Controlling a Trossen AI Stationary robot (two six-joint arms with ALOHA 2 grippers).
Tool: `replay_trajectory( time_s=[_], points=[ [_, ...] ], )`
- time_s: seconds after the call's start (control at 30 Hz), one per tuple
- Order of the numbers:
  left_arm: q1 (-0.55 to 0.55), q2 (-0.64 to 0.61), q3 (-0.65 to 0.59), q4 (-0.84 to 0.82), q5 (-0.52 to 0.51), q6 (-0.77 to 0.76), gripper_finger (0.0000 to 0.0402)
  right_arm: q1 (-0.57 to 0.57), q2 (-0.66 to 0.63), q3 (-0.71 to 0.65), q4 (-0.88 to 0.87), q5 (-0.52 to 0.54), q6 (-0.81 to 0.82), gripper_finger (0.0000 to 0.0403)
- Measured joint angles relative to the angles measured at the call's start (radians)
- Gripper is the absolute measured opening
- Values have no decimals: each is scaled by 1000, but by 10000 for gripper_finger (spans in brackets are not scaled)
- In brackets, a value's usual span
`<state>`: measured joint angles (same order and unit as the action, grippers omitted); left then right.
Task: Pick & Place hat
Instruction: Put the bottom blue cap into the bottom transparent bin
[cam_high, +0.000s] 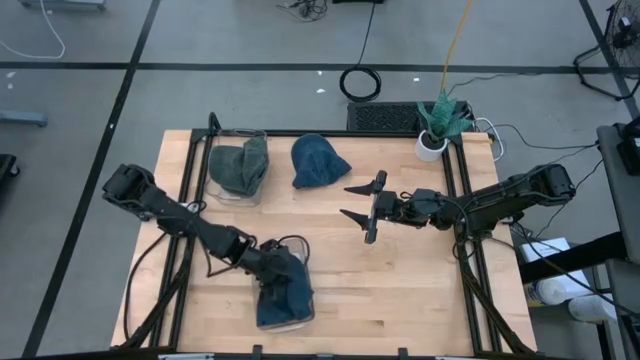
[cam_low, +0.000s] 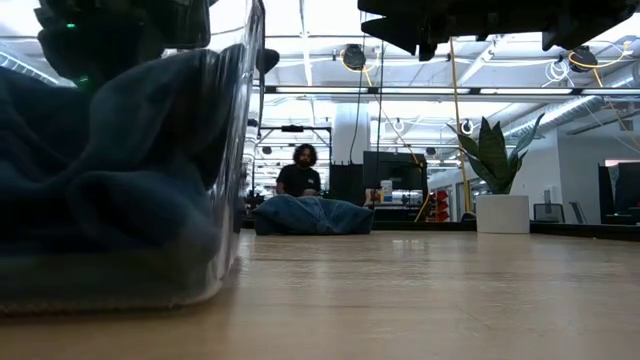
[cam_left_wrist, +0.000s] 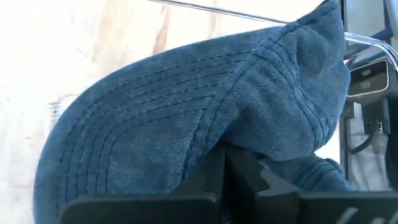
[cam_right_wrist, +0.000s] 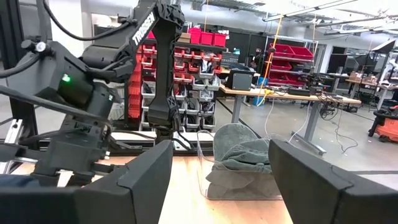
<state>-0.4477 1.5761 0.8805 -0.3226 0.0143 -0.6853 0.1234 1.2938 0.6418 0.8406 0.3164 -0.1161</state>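
Observation:
A blue denim hat (cam_high: 285, 295) lies in a clear container (cam_high: 300, 318) near the table's front left, and my left gripper (cam_high: 272, 272) is shut on it. The low view shows this hat (cam_low: 110, 170) behind the container's wall (cam_low: 235, 150). A second blue hat (cam_high: 318, 162) rests on the bare table at the far middle. A grey-green hat (cam_high: 240, 165) sits in another clear container (cam_high: 232, 192) at the far left. My right gripper (cam_high: 362, 207) hovers open over the table's middle right, with nothing between its fingers. My left gripper pinches a fold of the denim hat's crown (cam_left_wrist: 261, 140) between its two shut fingers (cam_left_wrist: 242, 171). It comes slanting down from the table's left. The stitched brim (cam_left_wrist: 124, 143) spreads out ahead of the fingers. The hat rests in the clear container.
A potted plant (cam_high: 438, 125) stands at the table's far right corner. A person (cam_low: 300, 170) sits in the room beyond the table. Bare wood lies between the two containers and the right arm (cam_high: 500, 200).

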Motion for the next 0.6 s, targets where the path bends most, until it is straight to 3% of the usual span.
replay_trajectory(
  time_s=[0.13,0.33,0.6],
  points=[
    [-2,-52,22,-42,-16,67,4,0,0,0,0,0,0,254],
    [-39,-118,141,-189,-181,138,2,-1,0,0,1,0,0,254],
    [-58,-9,308,-274,-222,207,1,-22,0,0,-5,-3,34,254]
  ],
)
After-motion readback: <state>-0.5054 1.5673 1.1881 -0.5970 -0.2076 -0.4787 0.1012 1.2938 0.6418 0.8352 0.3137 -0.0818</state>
